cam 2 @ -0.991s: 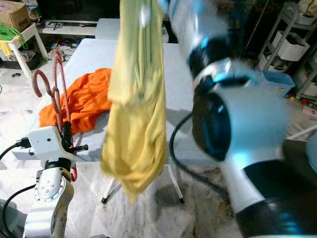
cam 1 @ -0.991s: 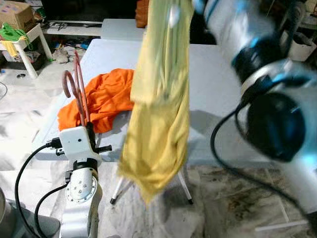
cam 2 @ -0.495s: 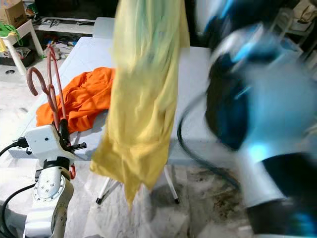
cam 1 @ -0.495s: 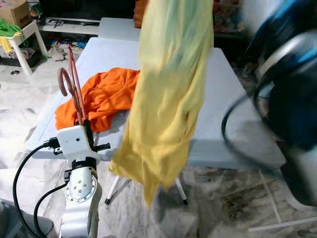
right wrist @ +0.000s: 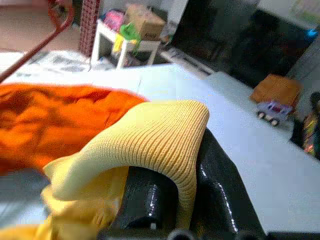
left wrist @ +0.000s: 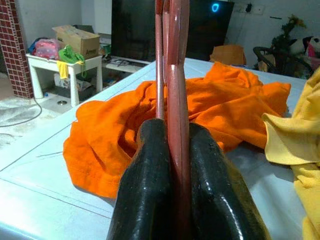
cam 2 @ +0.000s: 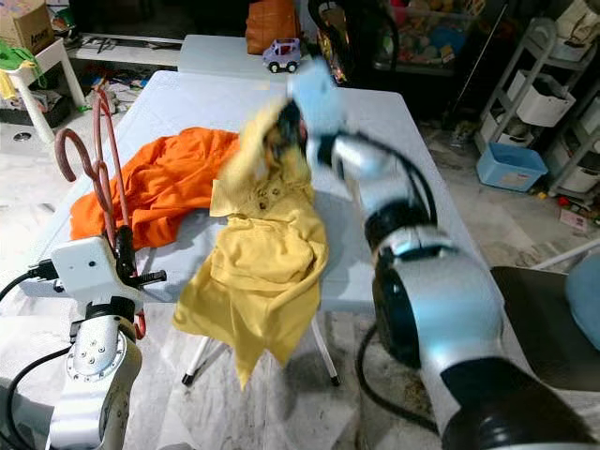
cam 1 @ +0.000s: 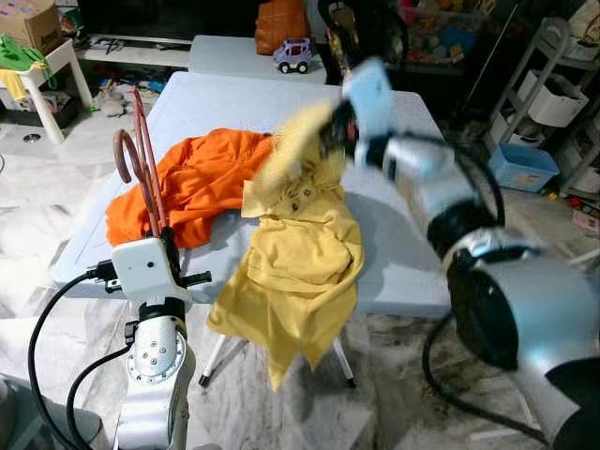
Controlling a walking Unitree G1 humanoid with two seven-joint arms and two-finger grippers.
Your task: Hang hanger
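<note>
- One red hanger (cam 1: 139,159) is counted.
- Two garments are counted: one yellow shirt (cam 1: 300,262), one orange garment (cam 1: 192,183).
- Two grey tables (cam 1: 394,206) are seen.
- One toy car (cam 1: 293,56) is counted.

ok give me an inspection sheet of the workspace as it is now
surface: pale folding table.
job's things: red hanger upright; yellow shirt draped over the table's front edge.
clutter: orange shirt heaped on the table; toy car on the far table.
grippers: left end effector clamps the hanger; right end effector pinches the yellow shirt's collar.
cables: black cables by the left arm.
surroundings: shelves, white side table.
</note>
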